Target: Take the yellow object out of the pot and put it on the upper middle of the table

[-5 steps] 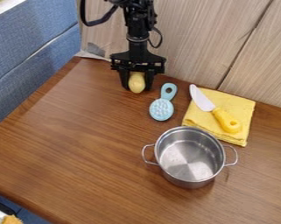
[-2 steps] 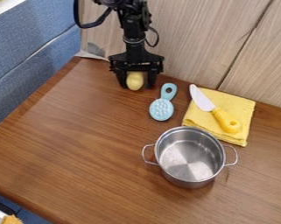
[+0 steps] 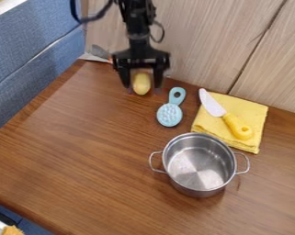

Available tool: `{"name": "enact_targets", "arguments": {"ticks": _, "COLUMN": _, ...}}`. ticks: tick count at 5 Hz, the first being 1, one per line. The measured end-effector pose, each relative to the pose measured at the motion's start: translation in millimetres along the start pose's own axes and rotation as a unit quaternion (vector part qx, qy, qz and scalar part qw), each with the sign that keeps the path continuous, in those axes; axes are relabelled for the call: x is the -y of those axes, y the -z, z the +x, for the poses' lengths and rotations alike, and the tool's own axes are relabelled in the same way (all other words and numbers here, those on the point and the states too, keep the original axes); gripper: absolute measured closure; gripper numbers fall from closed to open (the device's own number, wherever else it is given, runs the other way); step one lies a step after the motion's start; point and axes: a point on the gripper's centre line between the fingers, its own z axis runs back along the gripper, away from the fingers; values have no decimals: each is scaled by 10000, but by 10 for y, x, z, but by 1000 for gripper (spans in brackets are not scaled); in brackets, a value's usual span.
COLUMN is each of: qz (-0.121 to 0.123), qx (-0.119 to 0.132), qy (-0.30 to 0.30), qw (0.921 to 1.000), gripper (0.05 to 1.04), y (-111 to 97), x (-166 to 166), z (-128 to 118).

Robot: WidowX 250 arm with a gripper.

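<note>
Wide-open, empty black two-finger gripper (image 3: 142, 89) straddles oval yellow plastic-looking object (image 3: 141, 82) near brown wooden table's (image 3: 82, 142) back edge; nudging could roll it.

Over there, the yellow object (image 3: 141, 84), a smooth little oval, lies out of the pot (image 3: 198, 187), close to the tabletop's back edge, toward the back left corner, its long axis pointing from back to front. The pot, shiny metal, stands upright and open farther forward and right, loop handles out either side.
</note>
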Motion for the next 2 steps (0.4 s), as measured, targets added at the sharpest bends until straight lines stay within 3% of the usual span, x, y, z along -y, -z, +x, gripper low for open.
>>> {"name": "enact_targets", "arguments": {"ticks": 1, "qz": -55, "qx": 223, "qy": 11, "qw": 9997, "gripper": 83, "y": -230, "x": -1, "z": 7}}
{"name": "enact_targets", "arguments": {"ticks": 2, "qz": -295, "qx": 437, "qy": 436, "qw": 9977, "gripper": 83, "y": -378, "x": 52, "z": -73}}
